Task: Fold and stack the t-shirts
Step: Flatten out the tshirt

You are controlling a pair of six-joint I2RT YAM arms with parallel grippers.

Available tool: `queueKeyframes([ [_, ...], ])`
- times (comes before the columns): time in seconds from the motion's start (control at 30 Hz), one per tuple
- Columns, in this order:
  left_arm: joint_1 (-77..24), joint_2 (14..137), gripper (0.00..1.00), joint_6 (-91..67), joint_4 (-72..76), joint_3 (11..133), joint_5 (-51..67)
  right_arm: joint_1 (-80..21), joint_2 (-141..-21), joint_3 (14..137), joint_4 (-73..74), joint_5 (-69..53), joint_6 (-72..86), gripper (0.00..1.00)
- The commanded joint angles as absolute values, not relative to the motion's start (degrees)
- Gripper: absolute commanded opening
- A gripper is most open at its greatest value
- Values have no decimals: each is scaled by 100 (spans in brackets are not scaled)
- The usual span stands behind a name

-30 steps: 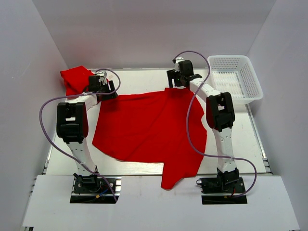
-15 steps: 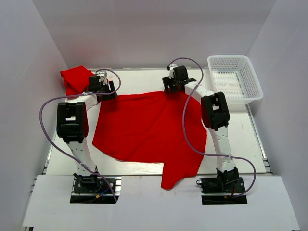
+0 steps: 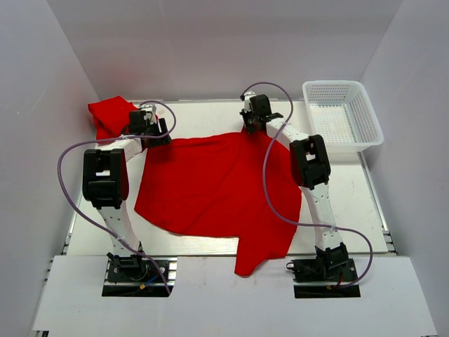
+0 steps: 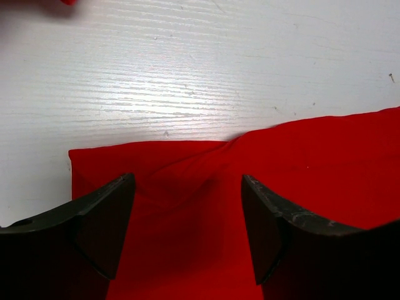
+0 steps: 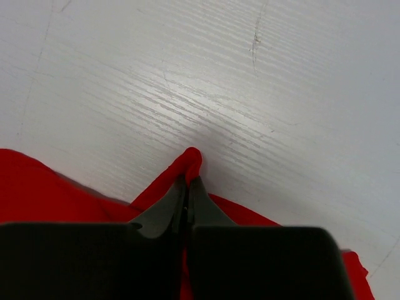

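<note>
A large red t-shirt (image 3: 217,189) lies spread over the middle of the white table, one part hanging past the near edge. A second red t-shirt (image 3: 111,114) sits bunched at the far left corner. My left gripper (image 3: 156,136) hangs open over the spread shirt's far left corner (image 4: 187,187), one finger (image 4: 106,225) on each side of a wrinkle. My right gripper (image 3: 251,126) is at the shirt's far edge, shut on a pinched-up fold of red cloth (image 5: 190,159) that pokes out past the fingertips (image 5: 199,194).
A white mesh basket (image 3: 342,116) stands at the far right corner. Grey walls close in the table at the left, the back and the right. Bare white table (image 3: 203,116) shows beyond the shirt's far edge.
My right gripper has moved left along the shirt's far edge and gone from open to shut on the cloth. The left arm has not moved.
</note>
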State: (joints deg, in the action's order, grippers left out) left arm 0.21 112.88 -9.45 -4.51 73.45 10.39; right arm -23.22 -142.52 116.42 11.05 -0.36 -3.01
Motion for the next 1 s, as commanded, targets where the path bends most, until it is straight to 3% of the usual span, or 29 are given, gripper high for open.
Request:
queueKeyframes([
  [0.0,44,11215,79,-888,-466,7453,1151,-2294,-14405,11848,1239,148,-281,0],
  [0.67,97,11602,79,-835,-466,7857,1406,-1951,-14756,12893,-659,792,88,3],
  [0.73,97,11602,79,-835,-466,7857,1406,-1899,-14818,12894,-721,616,35,31],
  [0.77,97,11662,79,-835,-466,7857,1458,-1916,-14836,12894,-729,537,35,49],
  [0.8,97,11663,79,-835,-466,7910,1459,-1899,-14879,12894,-747,345,26,77],
  [0.87,97,11663,79,-835,-466,7962,1459,-1881,-14862,12955,-686,273,-176,90],
  [0.97,97,11663,79,-835,-519,7963,1512,-1855,-14635,13008,-291,325,-167,90],
])
